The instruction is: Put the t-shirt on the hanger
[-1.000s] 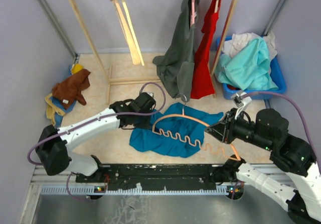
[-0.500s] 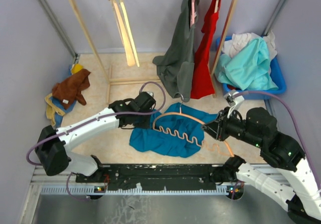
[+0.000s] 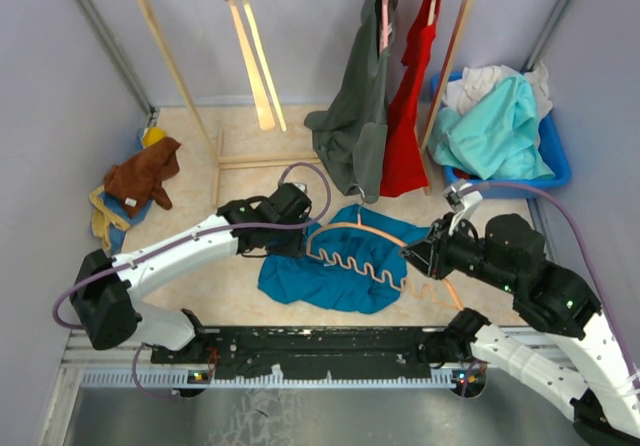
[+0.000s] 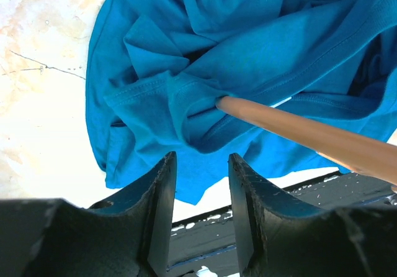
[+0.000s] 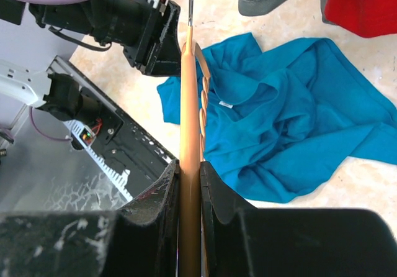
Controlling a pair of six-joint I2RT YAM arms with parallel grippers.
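The teal-blue t-shirt (image 3: 335,271) lies crumpled on the floor between the arms. Over it is the orange hanger (image 3: 352,257), its wavy bar above the cloth and its metal hook toward the rack. In the left wrist view one hanger arm (image 4: 310,134) pokes into a hemmed opening of the t-shirt (image 4: 205,47). My left gripper (image 4: 200,160) is open just short of that cloth, with nothing between its fingers (image 4: 162,193). My right gripper (image 5: 189,168) is shut on the hanger (image 5: 188,103) partway along its right arm, above the t-shirt (image 5: 291,122).
A wooden rack (image 3: 190,96) at the back carries cream hangers (image 3: 252,56), a dark grey shirt (image 3: 355,111) and a red garment (image 3: 408,116). A blue bin (image 3: 555,161) of pale clothes stands at the right. Brown and yellow cloths (image 3: 140,181) lie at the left.
My left gripper has opened and let go of the shirt cloth. The right arm has carried the hanger a little to the left, further into the shirt.
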